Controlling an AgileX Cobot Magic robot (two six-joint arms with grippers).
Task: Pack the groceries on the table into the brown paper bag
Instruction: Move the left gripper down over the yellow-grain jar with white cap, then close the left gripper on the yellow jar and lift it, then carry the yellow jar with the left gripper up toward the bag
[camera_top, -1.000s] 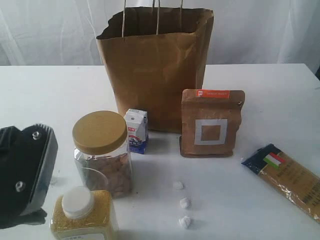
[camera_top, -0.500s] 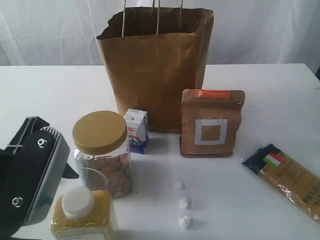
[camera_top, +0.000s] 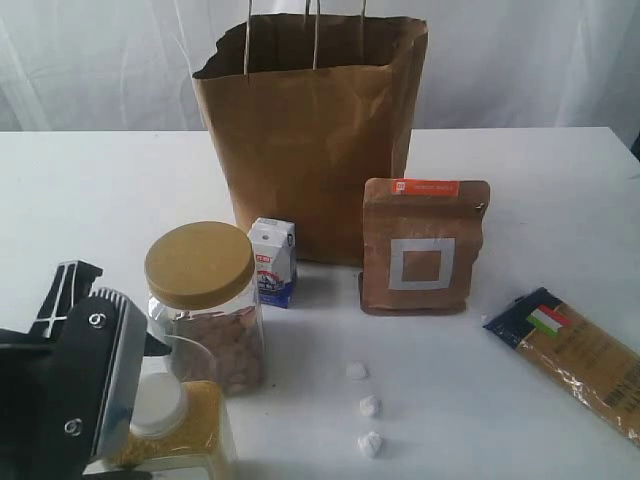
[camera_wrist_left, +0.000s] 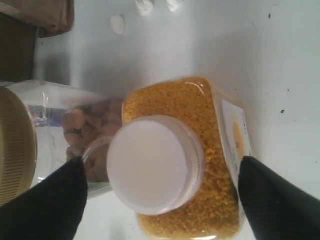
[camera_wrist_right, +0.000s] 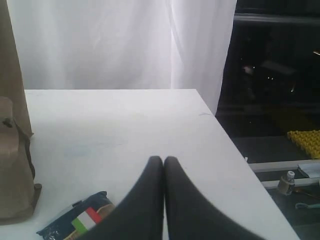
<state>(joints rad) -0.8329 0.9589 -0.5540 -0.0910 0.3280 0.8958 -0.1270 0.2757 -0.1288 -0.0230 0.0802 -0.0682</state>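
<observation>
White worktop (camera_top: 520, 190) carries the paper bag (camera_top: 310, 150), standing upright behind the grain jar (camera_top: 205, 428). Left claw (camera_wrist_left: 161, 167) hangs spread wide straight above that jar's white cap (camera_wrist_left: 145, 160), straddling it, so this arm is nearer. Right claw (camera_wrist_right: 163, 160), pinched shut, sits well apart.

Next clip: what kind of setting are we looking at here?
Probably a lab or staged test bench, not a home kitchen: a plain white table, a white curtain as backdrop, and groceries set out by a brown paper bag.
</observation>
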